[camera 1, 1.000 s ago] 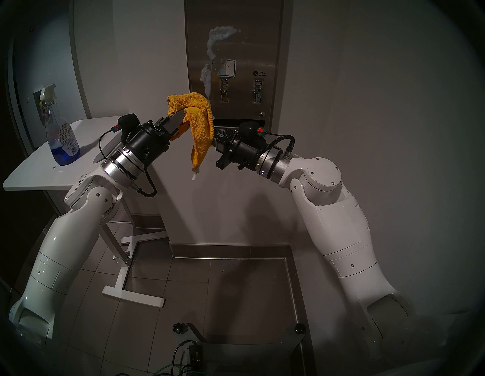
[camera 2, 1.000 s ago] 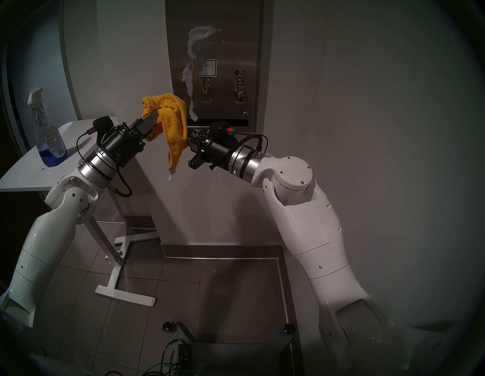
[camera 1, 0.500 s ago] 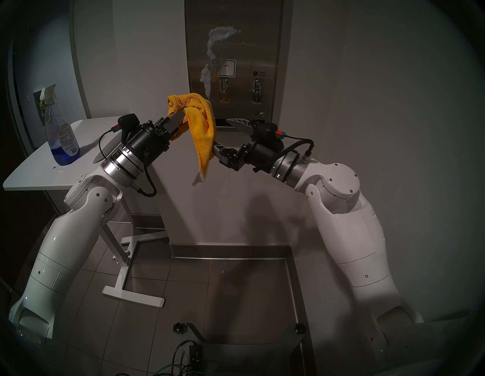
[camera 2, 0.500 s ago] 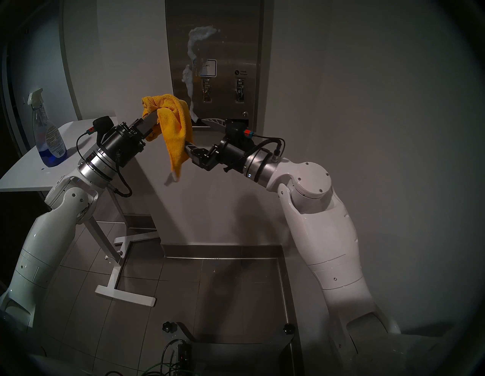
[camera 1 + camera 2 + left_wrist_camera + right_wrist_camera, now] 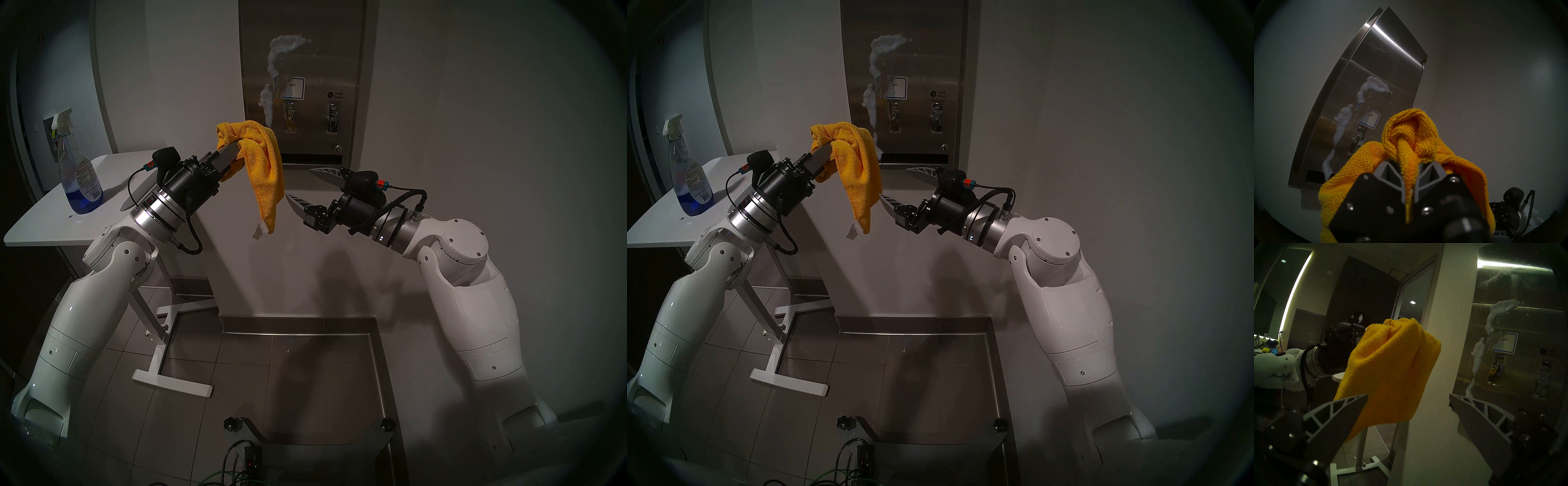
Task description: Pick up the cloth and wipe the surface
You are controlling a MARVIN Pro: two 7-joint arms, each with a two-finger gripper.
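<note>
Far left, a spray bottle (image 5: 78,176) w/ blue liquid is seen standing on the white tabletop (image 5: 40,220), untouched.

Next over, the left gripper (image 5: 226,156) is seen clenched on the cloth (image 5: 264,169): in the left wrist view a fold of yellow pile is pinched between the grey fingers (image 5: 1430,179), the rest bunched over the tips and draped down both sides. In the head view the cloth is held up in the air, one long tail hanging w/ a white tag at its low end. It is carried in front of the lower left of the steel panel (image 5: 322,61), not yet pressed on it as far as can be told.

On the panel, white foam (image 5: 278,51) is seen streaked from the upper middle down the left side, past the blue-bordered label (image 5: 297,89) and beside the coin mechanisms.

To the right, the right gripper (image 5: 307,185) is spread wide and empty, its fingers just beside the hanging tail, apart from it.

Step judged: pick-up done, grip w/ left arm only; wiping not begun, foam all there. Next move calls for the bunched cloth to be gripped by the right gripper and let go by the left, and only then brought flat onto the foam and dragged along the streak, pressure kept, the loose tail kept clear of the coin mechs, approx. top to bottom.
</note>
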